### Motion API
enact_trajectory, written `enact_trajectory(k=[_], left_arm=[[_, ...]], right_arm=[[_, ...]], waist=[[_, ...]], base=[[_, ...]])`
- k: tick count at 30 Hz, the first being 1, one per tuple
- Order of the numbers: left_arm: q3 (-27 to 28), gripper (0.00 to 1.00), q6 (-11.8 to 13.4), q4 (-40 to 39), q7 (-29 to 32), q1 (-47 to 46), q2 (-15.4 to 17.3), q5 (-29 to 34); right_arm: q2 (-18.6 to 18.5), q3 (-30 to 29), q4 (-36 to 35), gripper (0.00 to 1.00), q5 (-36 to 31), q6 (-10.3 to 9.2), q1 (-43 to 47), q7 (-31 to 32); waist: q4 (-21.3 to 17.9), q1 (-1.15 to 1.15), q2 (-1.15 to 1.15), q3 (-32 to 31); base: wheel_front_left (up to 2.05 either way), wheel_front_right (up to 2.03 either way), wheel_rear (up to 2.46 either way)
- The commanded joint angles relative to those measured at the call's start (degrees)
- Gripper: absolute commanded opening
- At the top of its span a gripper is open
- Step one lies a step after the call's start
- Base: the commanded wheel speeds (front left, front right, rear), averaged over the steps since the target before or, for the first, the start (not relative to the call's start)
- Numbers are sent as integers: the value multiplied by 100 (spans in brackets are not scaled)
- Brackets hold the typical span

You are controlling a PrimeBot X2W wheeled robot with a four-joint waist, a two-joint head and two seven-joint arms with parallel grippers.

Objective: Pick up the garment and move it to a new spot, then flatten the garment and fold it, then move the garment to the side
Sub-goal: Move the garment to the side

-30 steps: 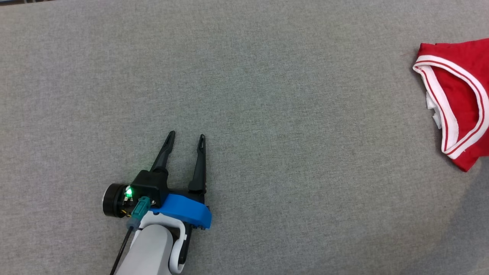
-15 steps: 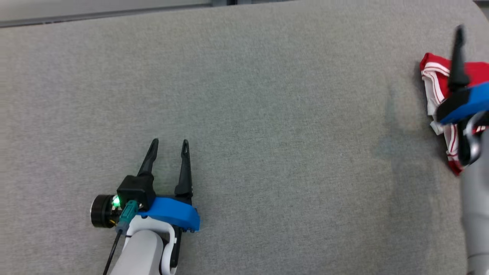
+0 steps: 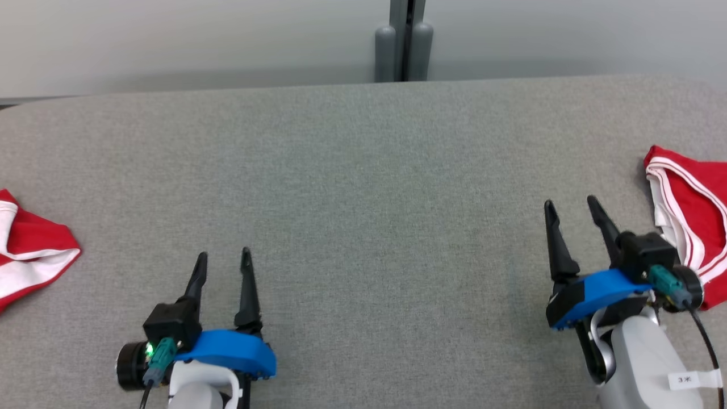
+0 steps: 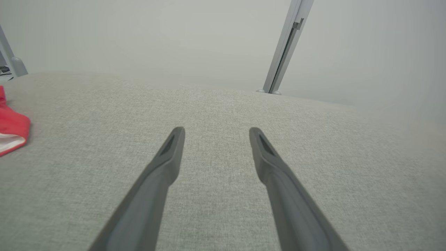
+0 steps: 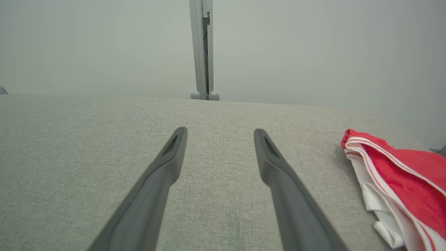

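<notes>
Head view steeply down onto table (image 3: 363, 170); wrist views skim same table, facing wall (image 4: 139, 35).

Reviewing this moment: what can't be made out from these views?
- Right red garment, head view: cut off by the right edge, its near corner behind the right gripper's wrist camera; how well it is folded cannot be told.
- The same garment, right wrist view: cut off by the right and bottom edges.
- Left red garment, head and left wrist views: cut off by the left edge; its kind cannot be told.

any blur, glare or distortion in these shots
Head view: sharp, even light, no glare on the table. Left wrist view: wide angle bows the table's far edge, tilts the post. Right wrist view: red garment throws a soft shadow leftward.
</notes>
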Motion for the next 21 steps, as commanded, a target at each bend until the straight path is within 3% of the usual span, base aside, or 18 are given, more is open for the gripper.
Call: enact_trajectory(k=[1, 13, 21], left_arm=[[59, 100, 27, -28, 1, 54, 0, 11], [545, 100, -24, 0, 1, 644, -1, -10], [548, 100, -27, -53, 0, 792, 1, -54]], right_arm=[[4, -5, -41, 100, 12, -1, 122, 0], [34, 202, -19, 100, 171, -1, 819, 1], [37, 307, 32, 100, 345, 0, 989, 1]], waist=[[-2, 1, 0, -66], [-25, 1, 0, -842], [83, 1, 0, -905]], base=[[0, 0, 0], [0, 0, 0], [0, 0, 0]])
